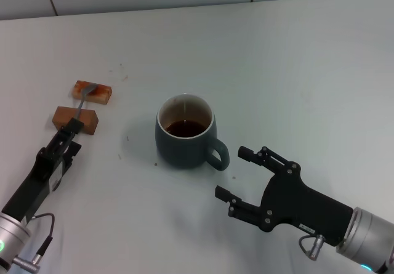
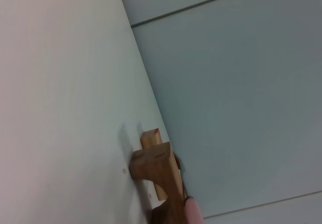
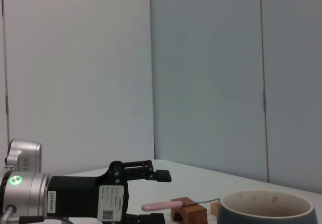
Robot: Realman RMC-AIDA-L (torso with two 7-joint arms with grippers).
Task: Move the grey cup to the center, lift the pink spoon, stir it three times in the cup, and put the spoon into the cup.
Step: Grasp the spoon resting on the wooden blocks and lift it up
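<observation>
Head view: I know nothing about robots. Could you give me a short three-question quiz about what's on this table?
1. True or false: the pink spoon already sits inside the grey cup.
2. The spoon rests on: A) two brown blocks; B) a plate; C) the cup's rim.
3. Fill in: the left gripper, at the spoon's handle, and the right gripper, beside the cup, both have their jaws ____.

Key: 1 false; 2 A; 3 open.

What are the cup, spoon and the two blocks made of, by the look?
Grey cup: likely glazed ceramic, glossy blue-grey outside, cream inside.
Pink spoon: pale pink handle, maybe plastic; grey neck looks metal.
Brown blocks: apparently wood, matte with visible grain.
</observation>
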